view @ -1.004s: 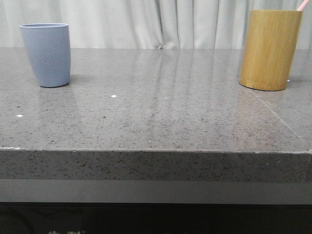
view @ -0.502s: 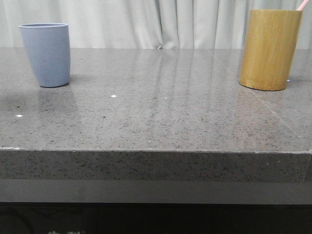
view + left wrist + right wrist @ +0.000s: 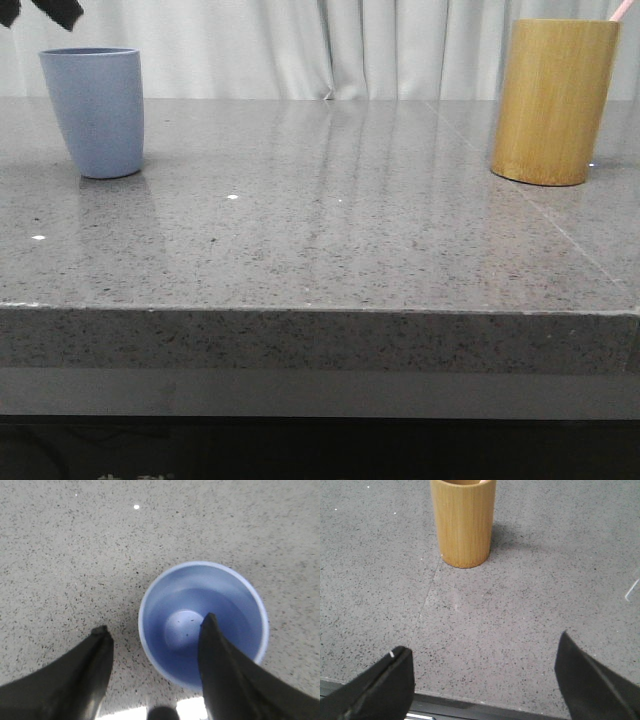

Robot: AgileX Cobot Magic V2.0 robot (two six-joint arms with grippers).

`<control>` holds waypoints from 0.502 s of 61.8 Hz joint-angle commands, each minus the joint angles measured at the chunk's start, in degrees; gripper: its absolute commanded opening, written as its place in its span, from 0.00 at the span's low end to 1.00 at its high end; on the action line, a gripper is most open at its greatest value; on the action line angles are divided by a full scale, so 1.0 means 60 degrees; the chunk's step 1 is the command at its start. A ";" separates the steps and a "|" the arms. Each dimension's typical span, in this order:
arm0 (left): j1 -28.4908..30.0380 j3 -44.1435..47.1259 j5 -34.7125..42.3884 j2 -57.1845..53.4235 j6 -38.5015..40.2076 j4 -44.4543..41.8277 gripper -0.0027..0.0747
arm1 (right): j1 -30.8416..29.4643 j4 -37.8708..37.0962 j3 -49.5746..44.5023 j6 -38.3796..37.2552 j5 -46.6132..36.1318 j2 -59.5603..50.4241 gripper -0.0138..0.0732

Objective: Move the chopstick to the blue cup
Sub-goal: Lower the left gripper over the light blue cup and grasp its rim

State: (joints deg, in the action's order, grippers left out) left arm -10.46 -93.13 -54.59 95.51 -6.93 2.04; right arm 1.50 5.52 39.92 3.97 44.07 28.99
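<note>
Pink chopstick (image 3: 623, 10): stands in bamboo holder (image 3: 553, 102), tip alone showing above the holder's rim, leaning up and away toward the holder's right. Long axis judged near upright, slightly tilted; lower end hidden inside the holder.

Bamboo holder: upright on grey speckled countertop (image 3: 330, 240); ahead of right gripper (image 3: 485, 675) and a little to its left, well apart. Right gripper fingers spread wide, nothing between them, low over the counter's near edge.

Blue cup (image 3: 93, 112): upright, mouth up, empty; well apart from bamboo holder, across the counter on the opposite side.

Left gripper (image 3: 155, 635): above blue cup (image 3: 202, 625), fingers apart and empty, one finger over the cup's mouth, the other outside its rim. Dark fingertip visible just above the cup in the front view.

Judgement: right arm far nearer the holder than left; chopstick best taken by its exposed top, lifted along its own axis, then carried across to the blue cup.
</note>
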 commanded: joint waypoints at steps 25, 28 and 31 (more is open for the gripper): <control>-0.0067 -0.1348 0.0232 0.1165 0.0005 -0.0018 0.50 | -0.0014 0.0063 0.0358 0.0092 -0.0590 0.0109 0.84; -0.0067 -0.1366 0.0232 0.1190 0.0005 -0.0018 0.47 | -0.0014 0.0063 0.0358 0.0092 -0.0590 0.0109 0.84; -0.0067 -0.1366 0.0232 0.1190 0.0005 0.0001 0.41 | -0.0014 0.0063 0.0358 0.0092 -0.0580 0.0109 0.84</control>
State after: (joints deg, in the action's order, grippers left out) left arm -10.46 -99.21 -55.68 105.46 -6.93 1.57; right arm 1.50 5.52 39.92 3.97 44.11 28.99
